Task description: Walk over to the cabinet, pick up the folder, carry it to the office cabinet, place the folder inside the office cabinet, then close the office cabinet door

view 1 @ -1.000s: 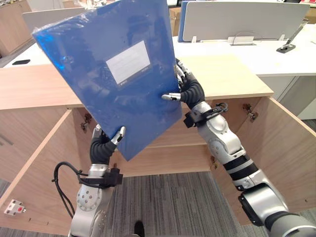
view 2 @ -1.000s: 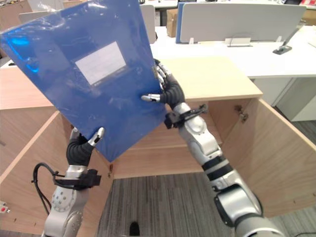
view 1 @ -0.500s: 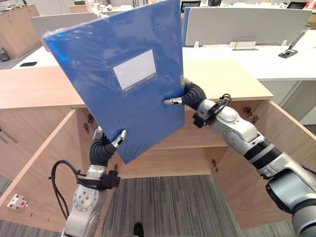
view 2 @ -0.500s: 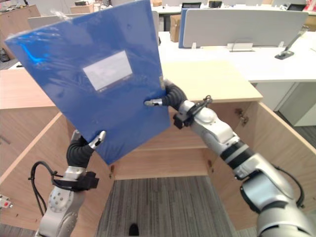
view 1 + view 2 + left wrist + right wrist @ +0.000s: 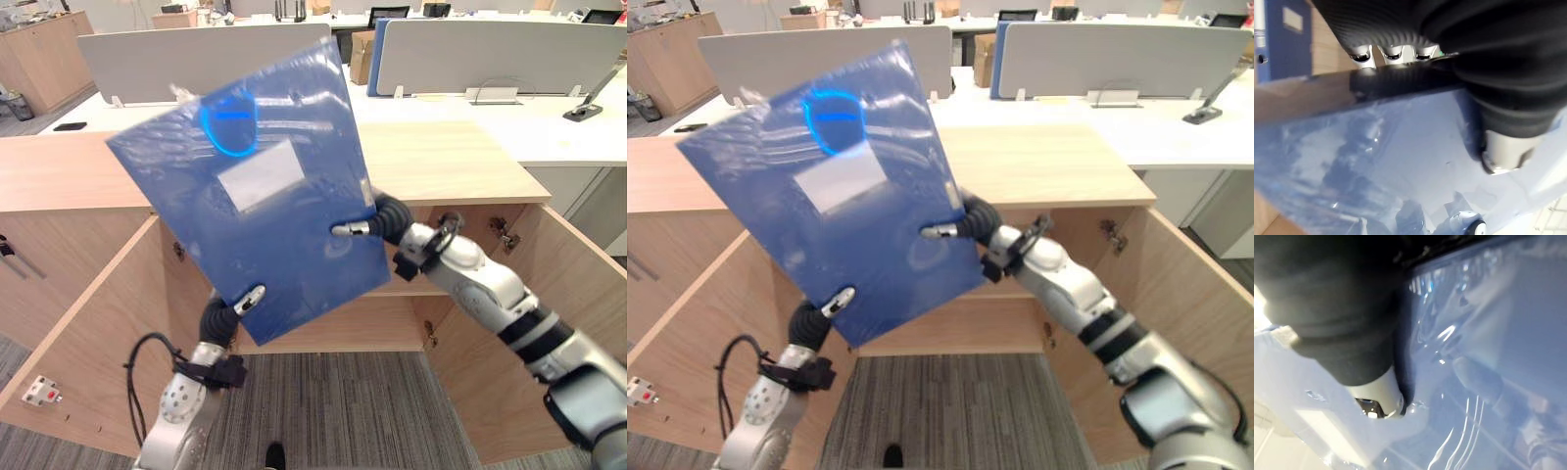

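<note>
One pinch grip in the left eye view: left hand (image 5: pixel 235 307) opening at the lower corner of the blue folder (image 5: pixel 265 206), thumb on the front face and the rest behind; right hand (image 5: pixel 380 219) nipping the edge on the robot's right in the same way. Held clear of every surface, tilted, in front of the open office cabinet (image 5: pixel 460 162), between the swung-out left door (image 5: pixel 88 328) and right door (image 5: pixel 578 294). Not yet inside. Passing from the left hand to the right, which has just closed on it. Slanted and raised, probably to steer it toward the opening around the inner shelf (image 5: pixel 402 290).

Same hold in the right eye view. White label (image 5: pixel 838 186) on the front face, no writing to be made out on it. Ring of lamp glare just above, nothing printed there.

In the left wrist view, fingers (image 5: pixel 1393 51) over the folder's edge and thumb (image 5: pixel 1503 154) over the glossy face: an opening hand, letting go of the slippery wrap.

In the right wrist view, thumb (image 5: pixel 1378 396) flat against wrinkled film. No legible print.
</note>
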### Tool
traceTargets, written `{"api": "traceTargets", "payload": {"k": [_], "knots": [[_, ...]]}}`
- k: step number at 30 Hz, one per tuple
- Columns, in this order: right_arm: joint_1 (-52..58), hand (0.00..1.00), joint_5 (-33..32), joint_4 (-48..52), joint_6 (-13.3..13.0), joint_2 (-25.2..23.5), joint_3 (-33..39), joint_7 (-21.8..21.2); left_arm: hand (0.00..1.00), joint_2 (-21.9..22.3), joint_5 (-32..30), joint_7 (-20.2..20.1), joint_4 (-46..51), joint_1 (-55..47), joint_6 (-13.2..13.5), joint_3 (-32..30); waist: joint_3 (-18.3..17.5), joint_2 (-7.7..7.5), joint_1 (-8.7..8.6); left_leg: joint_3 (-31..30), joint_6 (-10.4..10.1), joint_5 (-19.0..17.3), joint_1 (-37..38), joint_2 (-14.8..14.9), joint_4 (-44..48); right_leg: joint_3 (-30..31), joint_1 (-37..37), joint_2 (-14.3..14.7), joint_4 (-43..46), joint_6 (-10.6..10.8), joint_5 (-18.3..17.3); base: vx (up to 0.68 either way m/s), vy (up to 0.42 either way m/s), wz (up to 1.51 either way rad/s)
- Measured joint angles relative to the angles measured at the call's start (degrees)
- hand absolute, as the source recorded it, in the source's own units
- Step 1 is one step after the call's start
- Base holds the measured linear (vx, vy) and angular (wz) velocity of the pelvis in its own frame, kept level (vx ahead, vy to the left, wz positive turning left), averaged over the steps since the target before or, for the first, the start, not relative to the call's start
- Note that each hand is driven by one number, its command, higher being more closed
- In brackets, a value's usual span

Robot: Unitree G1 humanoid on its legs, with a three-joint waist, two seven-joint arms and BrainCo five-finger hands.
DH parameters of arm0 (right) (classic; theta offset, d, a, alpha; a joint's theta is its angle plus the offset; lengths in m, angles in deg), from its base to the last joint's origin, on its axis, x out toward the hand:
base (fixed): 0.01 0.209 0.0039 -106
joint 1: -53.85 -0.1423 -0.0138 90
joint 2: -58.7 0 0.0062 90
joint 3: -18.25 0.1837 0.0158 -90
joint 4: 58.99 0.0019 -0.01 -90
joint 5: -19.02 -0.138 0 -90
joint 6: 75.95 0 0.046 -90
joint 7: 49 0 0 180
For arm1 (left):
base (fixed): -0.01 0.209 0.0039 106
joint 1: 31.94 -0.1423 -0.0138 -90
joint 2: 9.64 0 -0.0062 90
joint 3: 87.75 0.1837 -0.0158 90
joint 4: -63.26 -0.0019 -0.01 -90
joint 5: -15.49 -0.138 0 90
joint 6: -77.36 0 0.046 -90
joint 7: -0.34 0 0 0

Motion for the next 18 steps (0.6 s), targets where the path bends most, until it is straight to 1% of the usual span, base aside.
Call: {"api": "traceTargets", "payload": {"k": [2,3,5,6,7,8,9,10,11,12,13,14,15,16,17,18], "knots": [[7.55,1.00,0.17,1.54,0.35,-4.92,6.68,0.04,0.00,1.18,1.69,-2.47,-1.78,0.04,-0.26,-0.94,0.01,0.01,-0.54,0.05,0.00,0.00,0.00,0.06,-0.01,0.10,-0.10,0.02,0.07,0.01,-0.01,0.00,0.000,0.00],[9.82,1.00,0.54,2.84,0.36,-6.29,8.85,0.07,0.00,1.68,2.17,-2.86,-2.17,-0.05,-0.34,-1.37,0.01,0.00,-0.70,0.06,0.00,0.00,0.00,0.06,-0.01,0.12,-0.11,0.02,0.07,0.02,-0.01,0.00,0.000,0.00],[19.14,1.00,2.91,8.97,0.30,-10.89,16.62,0.24,0.00,4.31,2.78,-3.78,-3.96,-0.86,-1.06,-2.97,0.02,-0.01,-1.38,0.10,0.01,-0.05,-0.07,0.03,-0.01,0.15,-0.17,-0.03,0.03,0.04,-0.01,0.00,0.000,0.00],[21.43,1.00,3.29,10.20,0.27,-12.09,18.64,0.27,0.00,5.10,2.77,-4.08,-4.58,-0.99,-1.32,-3.38,0.02,-0.01,-1.55,0.12,0.02,-0.06,-0.11,0.02,-0.01,0.17,-0.20,-0.04,0.01,0.05,-0.01,0.00,0.000,0.00],[25.98,1.00,3.56,12.19,0.17,-14.68,22.70,0.45,0.00,6.71,2.75,-4.71,-6.44,-1.46,-2.09,-4.55,0.01,0.00,-1.89,0.13,0.06,-0.09,-0.23,0.02,-0.01,0.18,-0.28,-0.04,-0.11,0.09,-0.03,0.00,0.000,0.00],[27.97,1.00,3.58,12.88,0.02,-16.17,24.78,0.64,0.00,7.58,2.69,-4.88,-7.77,-2.01,-2.49,-5.65,-0.01,0.02,-2.17,0.12,0.07,-0.10,-0.36,0.02,-0.02,0.18,-0.36,-0.03,-0.18,0.16,-0.07,0.00,0.000,0.00],[31.71,1.00,2.22,14.43,-0.58,-19.73,28.99,0.94,0.00,9.54,2.71,-4.80,-12.05,-3.23,-3.99,-9.21,-0.03,0.05,-3.07,0.13,0.06,-0.12,-0.68,0.04,-0.01,0.18,-0.59,0.00,-0.37,0.34,-0.18,0.00,0.000,0.00],[35.12,1.00,-0.08,16.93,-1.79,-23.27,32.40,0.99,0.00,10.77,2.85,-4.41,-19.52,-3.95,-6.24,-13.73,-0.03,0.05,-4.04,0.18,-0.04,-0.20,-0.99,0.16,-0.01,0.23,-0.87,0.10,-0.54,0.35,-0.18,0.00,-0.001,-0.05],[36.59,1.00,-0.59,18.04,-2.61,-24.72,33.54,1.08,0.00,11.14,2.88,-4.01,-23.38,-4.40,-7.26,-15.90,-0.04,-0.01,-4.54,0.29,-0.09,-0.27,-1.04,0.24,-0.01,0.31,-0.93,0.17,-0.66,0.35,-0.18,0.02,-0.008,-0.11],[39.46,1.00,-1.73,19.63,-4.20,-27.02,35.02,1.09,0.00,11.65,3.13,-3.46,-30.42,-5.31,-9.02,-19.69,-0.20,-0.22,-5.10,0.65,-0.22,-0.50,-1.06,0.38,-0.01,0.41,-0.96,0.24,-1.05,0.37,-0.15,0.04,-0.014,-0.14],[42.19,1.00,-2.50,20.22,-5.67,-28.94,36.01,1.07,0.00,12.45,4.87,-3.34,-36.38,-6.31,-10.26,-23.35,-0.36,-0.30,-5.14,0.92,-0.40,-0.69,-1.06,0.46,0.00,0.46,-0.91,0.32,-1.43,0.26,0.03,0.04,-0.015,-0.13],[43.89,1.00,-2.62,19.99,-5.99,-30.11,36.29,1.08,0.00,13.48,7.95,-3.08,-39.86,-6.77,-10.79,-26.49,-0.46,-0.28,-5.08,0.97,-0.51,-0.77,-1.06,0.49,0.01,0.44,-0.90,0.34,-1.49,0.30,0.06,0.05,-0.017,-0.05],[45.12,1.00,-2.63,19.76,-5.99,-30.69,36.14,1.08,0.00,14.16,9.89,-2.91,-42.22,-6.88,-10.86,-28.38,-0.53,-0.28,-4.93,0.96,-0.56,-0.88,-1.03,0.60,0.02,0.49,-0.79,0.37,-1.55,0.30,0.05,0.05,-0.017,0.03],[47.58,1.00,-2.74,18.16,-5.63,-31.35,34.84,0.88,0.00,14.52,14.24,-2.63,-47.76,-7.02,-11.09,-31.40,-0.61,-0.23,-4.48,0.79,-0.62,-1.13,-0.74,0.53,0.02,0.34,-0.26,0.46,-1.78,0.31,0.04,0.05,-0.018,0.08],[49.16,1.00,-2.81,15.93,-5.15,-31.59,33.15,0.61,0.00,14.78,16.66,-2.33,-51.86,-6.93,-11.18,-33.73,-0.92,-0.25,-4.47,0.56,-0.67,-1.23,-0.64,0.49,0.02,0.33,0.01,0.50,-1.92,0.35,-0.03,0.05,-0.017,0.10],[50.73,1.00,-2.76,12.44,-3.95,-32.10,30.91,0.22,0.00,15.10,19.39,-1.81,-56.59,-6.90,-11.25,-36.32,-1.06,-0.26,-4.38,0.45,-0.82,-1.39,-0.50,0.48,0.02,0.26,0.30,0.54,-2.09,0.43,-0.13,0.05,-0.013,0.07]]}}
